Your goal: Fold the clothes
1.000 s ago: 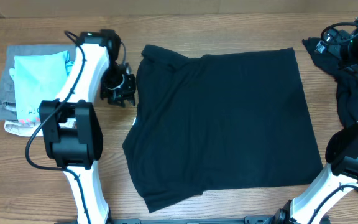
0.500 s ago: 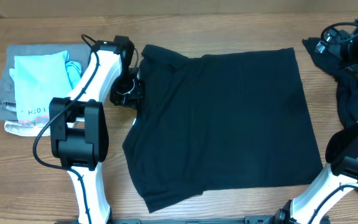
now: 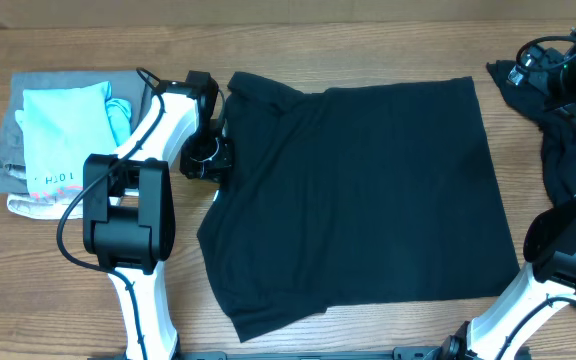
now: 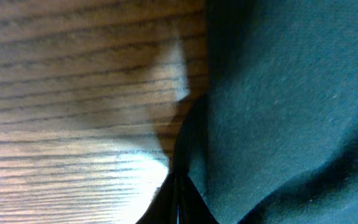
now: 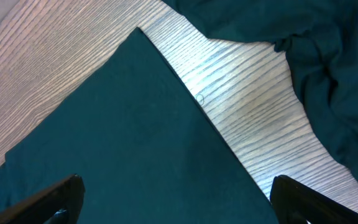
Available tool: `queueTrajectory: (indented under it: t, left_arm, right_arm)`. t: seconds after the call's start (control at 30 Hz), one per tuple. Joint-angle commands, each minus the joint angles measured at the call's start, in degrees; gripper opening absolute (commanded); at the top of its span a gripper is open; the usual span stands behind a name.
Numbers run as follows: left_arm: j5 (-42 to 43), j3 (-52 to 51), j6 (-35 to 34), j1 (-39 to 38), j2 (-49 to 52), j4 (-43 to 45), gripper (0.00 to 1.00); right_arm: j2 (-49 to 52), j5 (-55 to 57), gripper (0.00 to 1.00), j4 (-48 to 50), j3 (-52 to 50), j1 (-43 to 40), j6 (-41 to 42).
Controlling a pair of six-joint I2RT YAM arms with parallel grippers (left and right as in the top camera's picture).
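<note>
A large black T-shirt lies spread flat across the middle of the table. My left gripper sits low at the shirt's left edge, near the upper sleeve. In the left wrist view its fingers are pressed together on the dark fabric edge. A second black garment lies crumpled at the far right. My right arm hangs above that end. The right gripper is wide open over the shirt's upper right corner, with nothing between its fingers and the crumpled garment beside it.
At the left, a stack of folded garments holds a light-blue shirt on grey cloth. A strip of bare wooden table runs along the front. The left arm's base stands between the stack and the T-shirt.
My left gripper has moved right from the bare table onto the T-shirt's left edge and shut there. The right arm and the shirt have not moved.
</note>
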Motion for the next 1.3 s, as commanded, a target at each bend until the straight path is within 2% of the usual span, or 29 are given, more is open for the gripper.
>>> queueTrajectory:
  t: [0.0, 0.8, 1.27]
  left_arm:
    - [-0.35, -0.37, -0.79, -0.39, 0.02, 0.61, 0.04]
    - [5.16, 0.28, -1.66, -0.48, -0.20, 3.26, 0.04]
    - [2.56, -0.70, -3.96, -2.64, -0.15, 6.51, 0.04]
  right_arm:
    - [0.02, -0.31, 1.00, 0.26, 0.42, 0.09, -0.04]
    - [0.02, -0.31, 1.00, 0.26, 0.42, 0.09, -0.04]
    - [0.02, -0.31, 1.00, 0.26, 0.42, 0.09, -0.04]
